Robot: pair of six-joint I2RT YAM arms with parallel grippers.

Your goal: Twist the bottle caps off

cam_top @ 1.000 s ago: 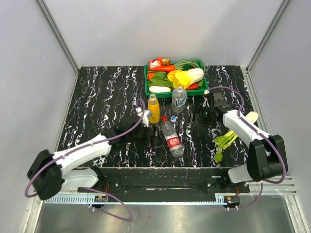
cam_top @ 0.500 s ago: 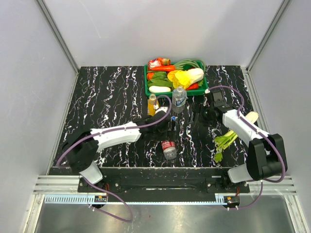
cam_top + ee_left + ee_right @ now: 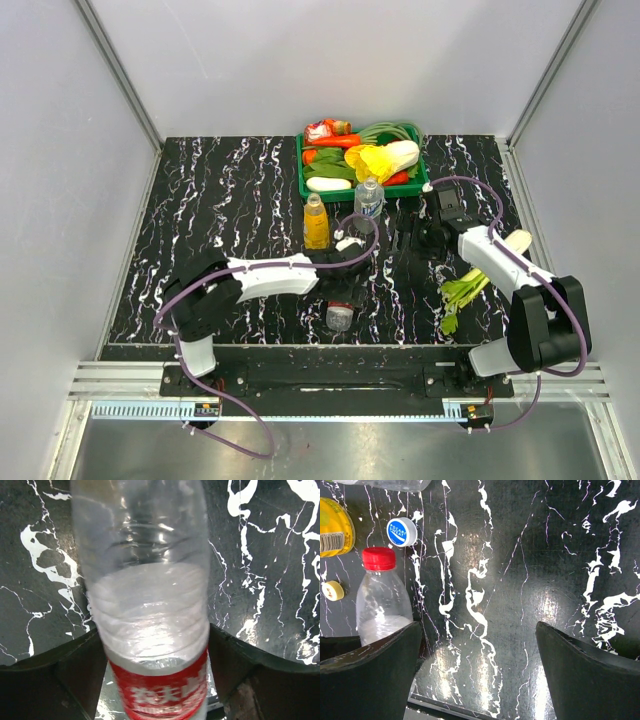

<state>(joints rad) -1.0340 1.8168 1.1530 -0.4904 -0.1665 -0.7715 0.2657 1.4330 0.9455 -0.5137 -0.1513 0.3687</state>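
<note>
The red-label bottle (image 3: 150, 610) sits between my left gripper's (image 3: 155, 635) fingers (image 3: 75, 670), which press on both its sides near the label. From above, this bottle (image 3: 340, 316) lies mostly hidden under the left gripper (image 3: 338, 298). Its red cap (image 3: 378, 558) is still screwed on. A blue cap (image 3: 401, 531) and a yellow cap (image 3: 332, 590) lie loose on the table. The orange juice bottle (image 3: 316, 222) and the water bottle (image 3: 368, 198) stand by the tray. My right gripper (image 3: 410, 232) (image 3: 479, 625) hangs open and empty over bare table, to the bottles' right.
A green tray (image 3: 303, 160) full of vegetables stands at the back, just behind the bottles. Leafy green stalks (image 3: 462, 292) lie on the table beside the right arm. The left arm stretches across the table's front middle.
The left arm swung right over the lying red-label bottle, and its jaws narrowed onto it. The bottle shifted nearer the front edge and now shows only its base end. The right arm stayed put.
</note>
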